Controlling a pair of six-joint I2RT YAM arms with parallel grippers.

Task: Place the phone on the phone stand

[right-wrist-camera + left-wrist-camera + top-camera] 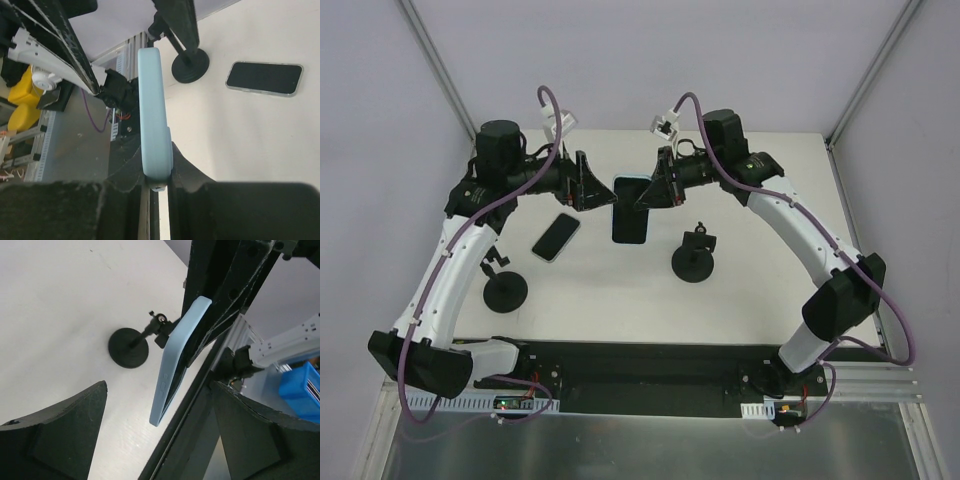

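Two phones show in the top view. The phone point(556, 237) lies flat on the table point(750, 290), screen up, left of centre, with nothing gripping it. The light-blue-cased phone point(630, 215) sits at centre, clenched at its upper right edge by the right gripper point(646, 198). The left gripper point(586, 184) is just left of it, jaws spread, holding nothing. The left phone stand point(505, 288) is at lower left and the right phone stand point(694, 262) right of centre, both apart from the phone.

Left wrist view: the left fingers point(65, 435) stand wide apart at the bottom corners. The blue case is edge-on at centre, with the right phone stand behind it.

Right wrist view: the right fingers point(187, 172) pinch the blue case at bottom centre. The phone lies flat at upper right, near the left phone stand but not touching it.
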